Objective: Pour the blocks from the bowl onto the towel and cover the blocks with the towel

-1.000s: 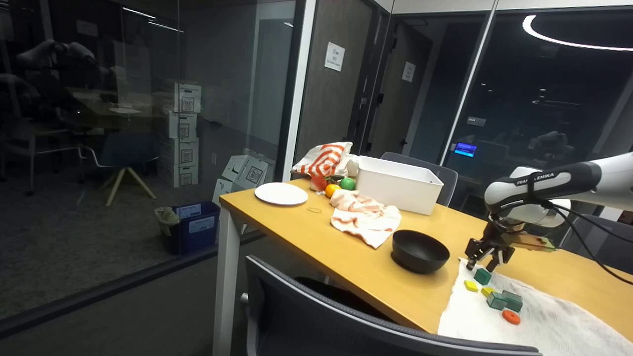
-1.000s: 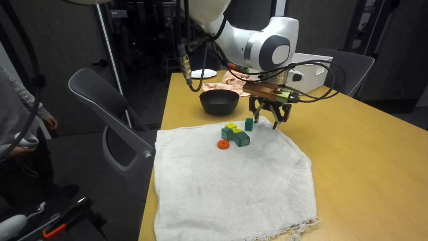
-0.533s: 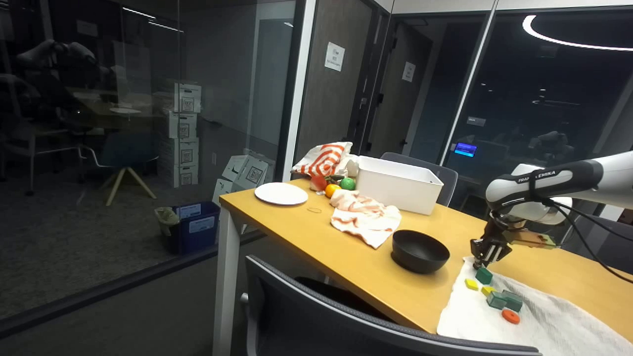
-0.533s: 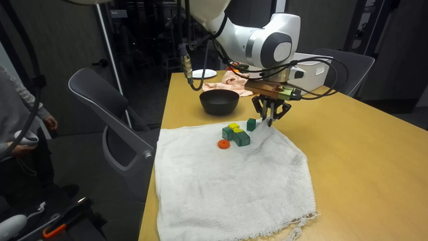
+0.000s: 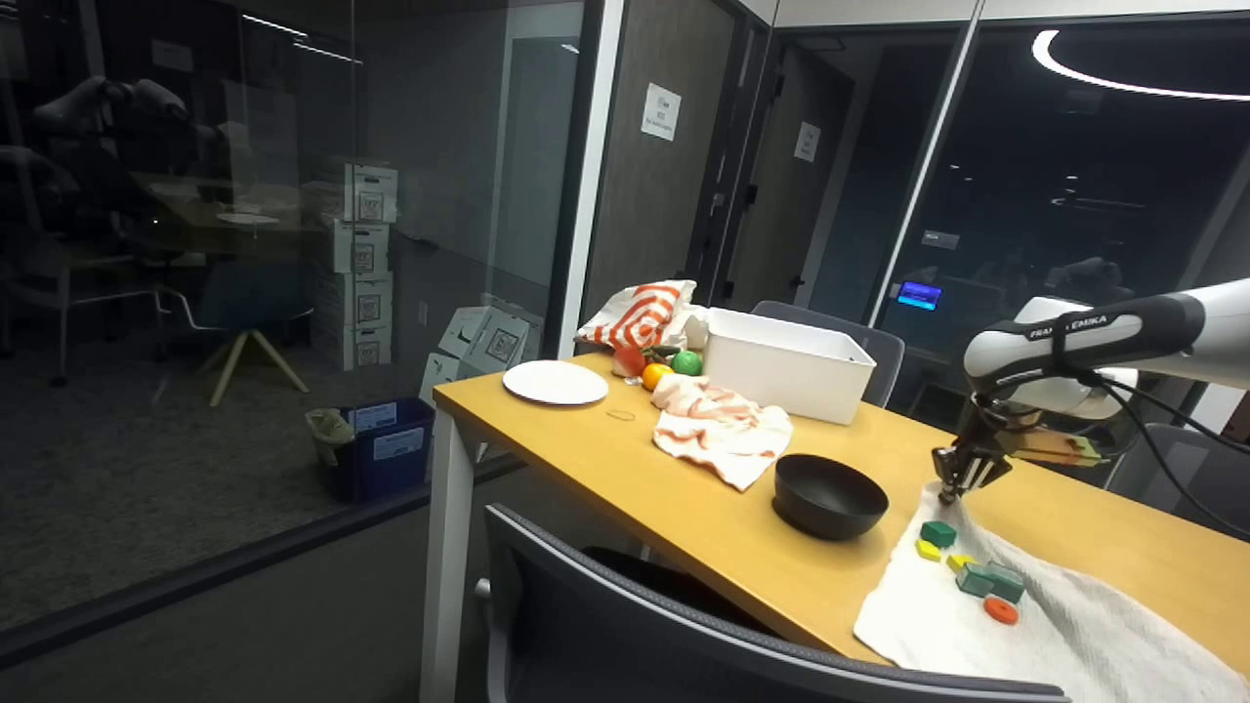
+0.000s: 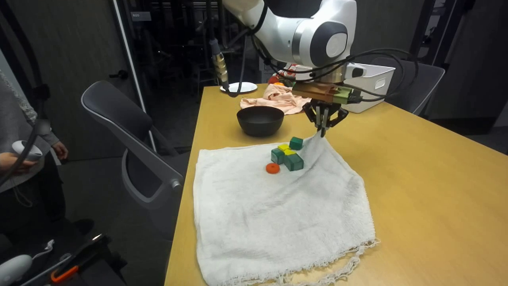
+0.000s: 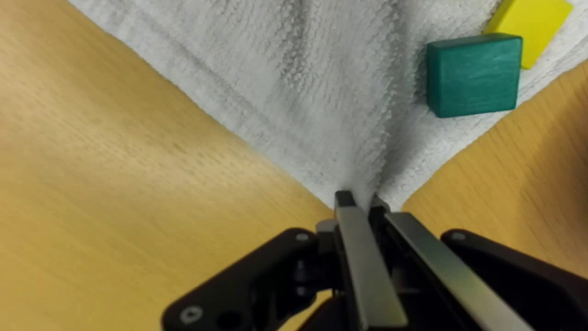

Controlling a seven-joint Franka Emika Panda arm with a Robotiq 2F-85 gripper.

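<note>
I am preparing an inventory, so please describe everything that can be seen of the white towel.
The white towel looks like textured, soft cloth, with one fringed edge trailing loose threads. It lies mostly spread on the wooden table. One corner is raised, pinched in the closed gripper, with folds running toward it. Green blocks, yellow blocks and a round orange piece rest on it, uncovered.

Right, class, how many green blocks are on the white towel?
3: a green block nearest the pincer, a second green block by the orange ring, a third green block beside the second. More may be hidden.
</note>
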